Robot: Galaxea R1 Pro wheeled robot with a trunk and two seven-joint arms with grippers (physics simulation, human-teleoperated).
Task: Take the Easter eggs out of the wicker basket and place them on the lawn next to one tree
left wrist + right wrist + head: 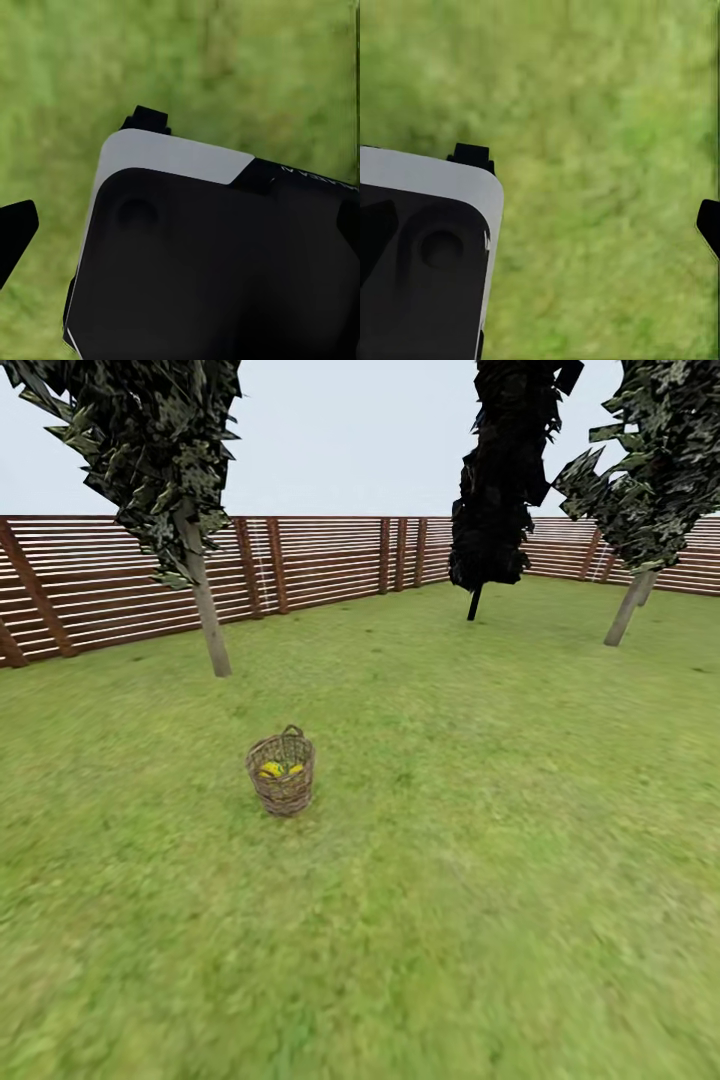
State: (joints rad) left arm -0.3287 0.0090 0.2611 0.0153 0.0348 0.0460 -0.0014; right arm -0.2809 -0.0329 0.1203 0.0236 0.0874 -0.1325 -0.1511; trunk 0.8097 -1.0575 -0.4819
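From the head camera I see the basket [281, 772] standing upright on the lawn [480, 880] ahead of me, a little left of centre, with yellow eggs [271, 769] inside it, though I cannot count them. A pale-trunked tree [205, 600] stands beyond the basket near the fence [330, 560], a black tree [500, 480] farther back, and another pale-trunked one [630, 600] at right. Both wrist cameras look down on grass past the robot's dark body, and I cannot tell whether either pincer is apart or together.
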